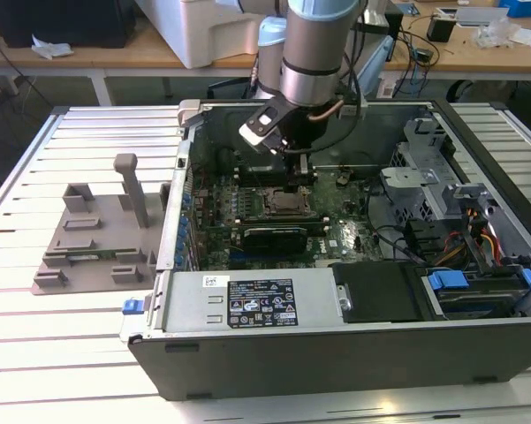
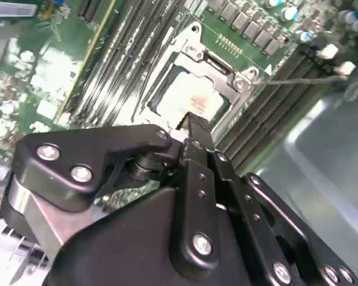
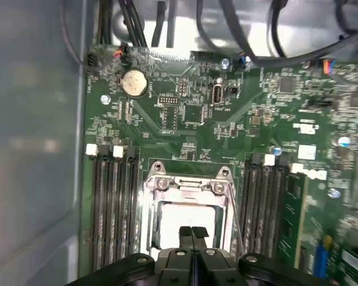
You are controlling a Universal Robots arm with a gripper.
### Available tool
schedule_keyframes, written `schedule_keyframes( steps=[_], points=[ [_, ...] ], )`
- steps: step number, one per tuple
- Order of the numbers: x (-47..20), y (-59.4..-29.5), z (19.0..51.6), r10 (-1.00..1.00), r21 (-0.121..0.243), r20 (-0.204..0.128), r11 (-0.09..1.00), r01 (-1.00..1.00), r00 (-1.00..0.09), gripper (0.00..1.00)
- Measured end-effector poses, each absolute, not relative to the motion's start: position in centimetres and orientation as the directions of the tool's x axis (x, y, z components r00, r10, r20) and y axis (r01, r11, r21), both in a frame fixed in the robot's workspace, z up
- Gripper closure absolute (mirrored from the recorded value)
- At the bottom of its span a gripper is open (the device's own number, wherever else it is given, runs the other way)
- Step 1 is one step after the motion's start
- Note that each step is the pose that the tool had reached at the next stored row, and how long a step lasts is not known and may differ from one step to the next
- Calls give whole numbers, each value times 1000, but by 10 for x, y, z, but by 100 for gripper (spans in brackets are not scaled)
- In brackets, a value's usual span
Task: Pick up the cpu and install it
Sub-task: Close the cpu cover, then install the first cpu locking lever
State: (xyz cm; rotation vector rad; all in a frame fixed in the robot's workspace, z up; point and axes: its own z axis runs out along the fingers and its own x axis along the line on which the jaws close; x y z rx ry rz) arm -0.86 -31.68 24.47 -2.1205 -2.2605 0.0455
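Closest to my wrist cameras sits the black, bolted metal gripper point(image 3: 192, 231), whose two narrow fingers are pressed together at the tips with nothing visible between them. I see the same closed pinch in the second wrist view point(image 2: 195, 126).

Just beyond those tips lies the cpu point(image 3: 187, 213), a small flat square chip with a pale silvery top. It sits inside the metal-framed square socket point(image 3: 167, 185) on the board, not in the gripper's hold. I cannot tell whether the fingertips touch the chip's top or hang just above it. The second wrist view shows the chip point(image 2: 187, 95) flat within that frame.

Long black memory slots point(image 3: 113, 208) flank the socket on both sides, all on the green motherboard point(image 3: 184, 113), which also carries a round silver coin cell point(image 3: 134, 82).

From the exterior view, the arm reaches down into the open dark grey computer case point(image 1: 336, 353), and a grey plastic fixture tray point(image 1: 88, 243) with upright posts stands beside it, on the exterior view's left.
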Motion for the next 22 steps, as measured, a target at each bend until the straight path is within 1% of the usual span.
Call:
schedule_keyframes(
  steps=[1, 2, 11, 12, 17, 22],
  points=[
    [-9, -317, 261, 998, -50, 10, 64, 997, -64, 89],
    [-9, -317, 267, 998, -50, 11, 64, 997, -64, 89],
    [-9, -317, 267, 998, -50, 11, 64, 997, -64, 89],
    [-9, -317, 267, 997, -50, 11, 79, 996, -78, 89],
    [-9, -317, 267, 962, -50, 11, 272, 961, -272, 89],
    [-9, -317, 267, 921, -50, 11, 390, 919, -390, 89]
  ],
)
